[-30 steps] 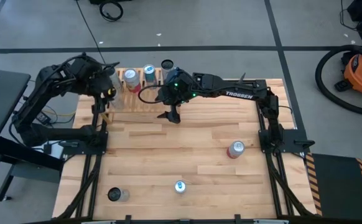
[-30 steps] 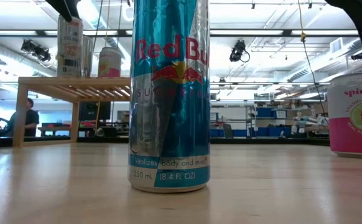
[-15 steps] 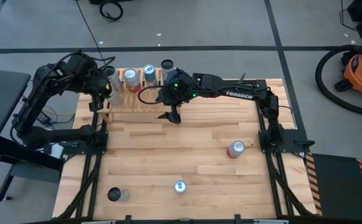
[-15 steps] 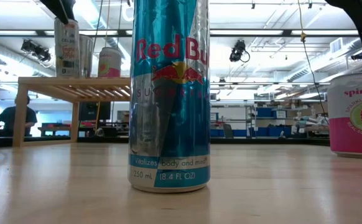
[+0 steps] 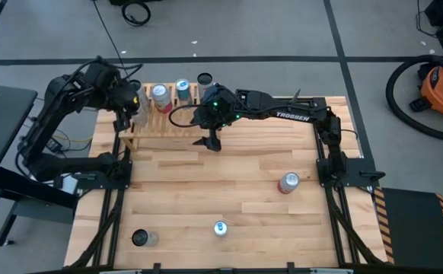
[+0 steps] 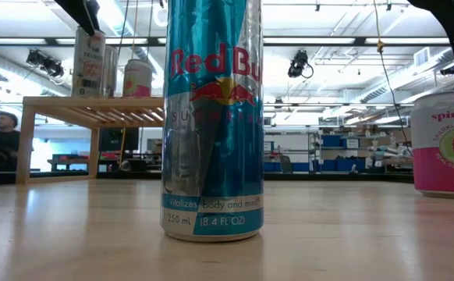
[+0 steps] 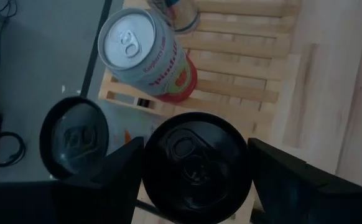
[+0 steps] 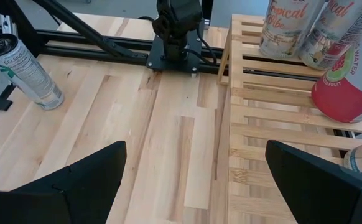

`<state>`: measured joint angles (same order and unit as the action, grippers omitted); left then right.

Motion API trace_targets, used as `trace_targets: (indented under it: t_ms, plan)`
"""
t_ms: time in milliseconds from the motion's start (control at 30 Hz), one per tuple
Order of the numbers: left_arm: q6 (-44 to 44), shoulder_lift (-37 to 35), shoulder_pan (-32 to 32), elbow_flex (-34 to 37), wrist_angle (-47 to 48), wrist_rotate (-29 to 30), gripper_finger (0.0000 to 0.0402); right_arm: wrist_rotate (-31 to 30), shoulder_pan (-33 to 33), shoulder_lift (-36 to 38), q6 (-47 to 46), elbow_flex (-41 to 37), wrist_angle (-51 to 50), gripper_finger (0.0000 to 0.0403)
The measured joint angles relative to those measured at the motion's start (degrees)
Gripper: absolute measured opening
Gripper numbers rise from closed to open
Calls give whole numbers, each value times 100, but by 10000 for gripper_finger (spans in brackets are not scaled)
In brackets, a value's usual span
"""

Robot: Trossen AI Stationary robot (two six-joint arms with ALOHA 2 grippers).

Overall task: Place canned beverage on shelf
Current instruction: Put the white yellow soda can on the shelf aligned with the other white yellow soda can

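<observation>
Pale wooden slats form the shelf (image 5: 164,114) at the far edge of the tabletop (image 5: 229,183). The left hand (image 7: 196,163) pinches a black-topped can (image 7: 196,165) between its fingers, over the shelf's left end. Just beside that can on the slats stand another dark-topped can (image 7: 75,138) and, past the left hand, a red-and-white Spindrift can (image 7: 145,55). The right hand (image 8: 193,180) is spread wide, holding nothing, high over the tabletop beside the shelf. Well apart from both hands, a blue Red Bull can (image 6: 213,117) stands on the tabletop.
</observation>
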<state>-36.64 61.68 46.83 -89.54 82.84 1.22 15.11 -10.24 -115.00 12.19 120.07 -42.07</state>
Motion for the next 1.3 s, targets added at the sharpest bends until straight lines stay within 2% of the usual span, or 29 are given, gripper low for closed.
trace_targets:
  t_ms: [200,800,933,1300]
  plan:
    - [19,58,2,-6,-45,-275,266,0,0,0,-3,0,-2,395]
    - [327,45,0,-17,178,-323,266,-1,0,0,-5,0,-4,395]
    - [311,45,0,-17,205,-504,266,-1,0,0,-118,0,-4,395]
    - [-533,47,0,-17,234,-729,266,-2,2,0,-475,0,-4,395]
